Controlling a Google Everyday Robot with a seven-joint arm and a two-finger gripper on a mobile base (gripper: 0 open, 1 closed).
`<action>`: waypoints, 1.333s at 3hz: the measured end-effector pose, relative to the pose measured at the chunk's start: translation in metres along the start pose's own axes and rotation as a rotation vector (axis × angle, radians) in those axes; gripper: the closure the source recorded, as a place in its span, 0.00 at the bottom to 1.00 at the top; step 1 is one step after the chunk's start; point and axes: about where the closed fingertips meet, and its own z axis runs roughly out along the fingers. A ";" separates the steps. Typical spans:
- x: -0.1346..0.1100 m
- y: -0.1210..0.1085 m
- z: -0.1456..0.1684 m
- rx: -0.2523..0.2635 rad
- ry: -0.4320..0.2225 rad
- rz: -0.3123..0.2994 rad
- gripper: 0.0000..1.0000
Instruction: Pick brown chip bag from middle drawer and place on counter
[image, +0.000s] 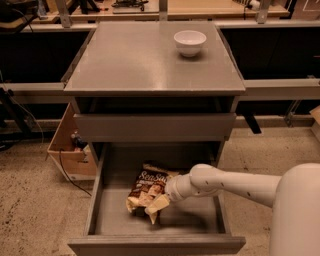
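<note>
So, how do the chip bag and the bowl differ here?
The bag is dark brown and crinkled; the bowl is white and smooth. The bag lies in the open drawer; the bowl stands upright on the counter. The gripper is at the bag's near end, while nothing is at the bowl. Both rest on grey surfaces.

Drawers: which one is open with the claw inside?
The lower one, the middle drawer, pulled far out; the claw is at the brown chip bag on its floor. The drawer above shows only its front.
</note>
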 end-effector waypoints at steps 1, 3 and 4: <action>-0.004 0.012 0.018 -0.024 -0.006 -0.004 0.26; -0.005 0.015 0.021 -0.013 0.005 0.001 0.72; -0.008 0.012 -0.007 0.062 0.024 -0.012 1.00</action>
